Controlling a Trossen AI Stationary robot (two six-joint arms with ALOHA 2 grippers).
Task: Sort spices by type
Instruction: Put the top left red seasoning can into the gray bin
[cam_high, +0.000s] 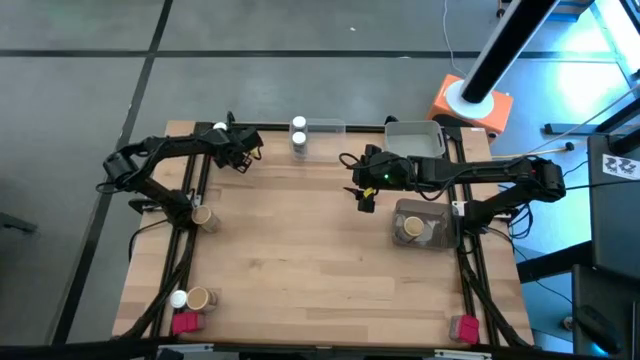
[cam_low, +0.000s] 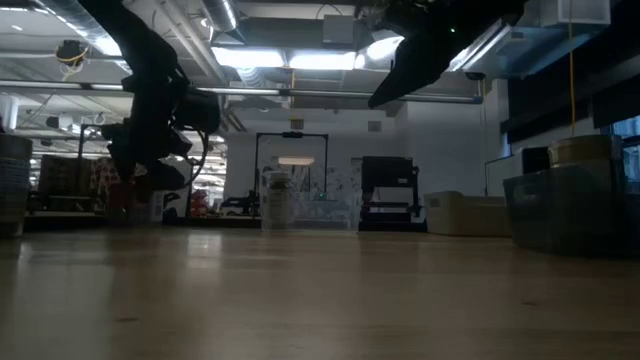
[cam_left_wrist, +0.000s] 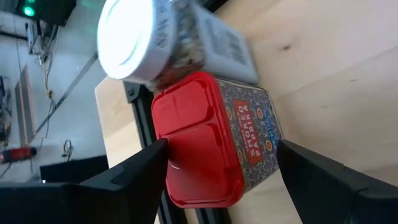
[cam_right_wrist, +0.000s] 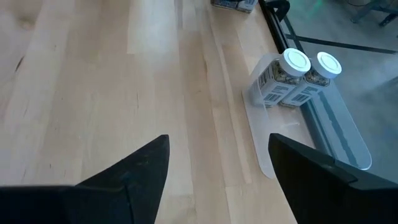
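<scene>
In the left wrist view, the white-lidded clear jar (cam_left_wrist: 140, 37) is cut off by the picture's edge, and its label is too blurred to read. In the high view, the left arm hides the red-lidded boxy spice tin (cam_left_wrist: 214, 140), and the grey tray is empty.

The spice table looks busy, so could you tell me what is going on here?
The left gripper hangs open around a red-lidded paprika tin at the table's far left corner, beside a white-lidded jar; no grip yet. The right gripper waits open over the middle. Two white-lidded jars sit in a clear tray.
</scene>
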